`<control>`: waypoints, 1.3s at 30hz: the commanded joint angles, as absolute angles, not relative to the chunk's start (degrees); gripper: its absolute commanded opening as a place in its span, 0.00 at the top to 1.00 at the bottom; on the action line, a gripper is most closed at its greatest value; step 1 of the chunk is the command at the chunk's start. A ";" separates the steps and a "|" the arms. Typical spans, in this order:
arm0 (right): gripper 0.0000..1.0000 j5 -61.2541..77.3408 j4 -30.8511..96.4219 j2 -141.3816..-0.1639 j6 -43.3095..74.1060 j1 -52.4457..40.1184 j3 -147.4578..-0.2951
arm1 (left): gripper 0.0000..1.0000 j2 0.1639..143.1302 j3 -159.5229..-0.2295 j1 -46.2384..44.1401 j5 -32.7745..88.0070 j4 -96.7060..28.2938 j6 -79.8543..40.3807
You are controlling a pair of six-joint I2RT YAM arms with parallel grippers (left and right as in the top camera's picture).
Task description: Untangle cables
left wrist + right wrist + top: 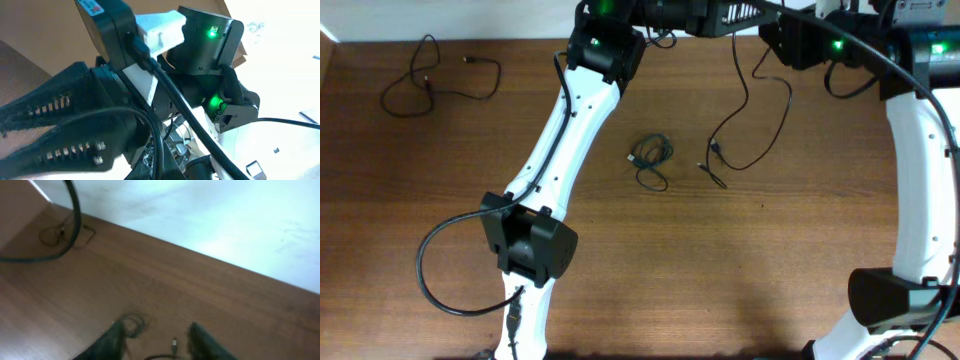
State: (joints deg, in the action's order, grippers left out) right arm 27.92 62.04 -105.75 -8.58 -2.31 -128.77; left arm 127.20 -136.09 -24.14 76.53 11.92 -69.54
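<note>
— Brown wood-grain table (800, 250), smooth and matte. What lies on it?

— Thin black cables, three lots. A small knot (650, 158) of tight loops sits mid-table. Just to its right a loose cable (787, 110) runs in long, open curves, its small plug ends near the knot but apart from it. A third cable (425, 88) lies slack at the far-left corner, well away from both.

— And the arms?

— Glossy white shells (570, 130) with blocky black joints. A thick black lead (75, 210) loops off one base, much heavier than the cables.

— The left gripper?

— Left gripper (15, 137) has black fingers (55, 107) with ribbed, toothed inner faces. The jaws are closed on a thin black cable, raised clear of the table.

— The right?

— Right gripper (156, 326) hangs over the table with its dark, blurred fingers (112, 342) apart. The knot (132, 322) lies just beside the left-hand finger in its own view, and a small pale plug (173, 342) lies between the two. Neither finger is clamped on anything that I can see.

— Any writing?

— A pale label with a small red mark (92, 6) on the black housing in the left wrist view, too cropped to read. Two green lights (214, 33) glow on the joints behind it.
</note>
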 commanded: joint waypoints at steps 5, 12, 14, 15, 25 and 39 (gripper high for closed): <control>0.96 27.75 60.60 -105.95 -5.30 -2.17 -128.88 | 1.00 124.99 -137.03 -23.75 77.43 12.38 -69.82; 0.96 26.68 60.86 -98.45 3.73 1.28 -130.80 | 0.84 125.01 -136.92 -22.37 78.04 -1.67 -46.41; 0.96 26.68 60.88 -95.96 3.73 1.23 -130.80 | 0.74 125.01 -136.92 -22.33 72.47 -14.26 -34.89; 0.96 26.68 60.95 -95.09 3.73 1.19 -130.80 | 0.69 125.01 -136.92 -22.33 66.96 -21.15 -28.75; 0.96 17.69 69.73 -94.21 8.43 1.21 -130.85 | 0.19 125.01 -136.92 -22.33 55.40 -28.58 -19.68; 0.96 17.56 69.45 -94.50 58.15 1.58 -130.82 | 0.25 125.01 -136.94 -26.41 72.77 -23.81 -5.87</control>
State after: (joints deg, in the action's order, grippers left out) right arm 15.31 69.84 -94.45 48.97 1.41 -130.34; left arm 126.89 -136.57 -26.13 69.76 -23.81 -10.20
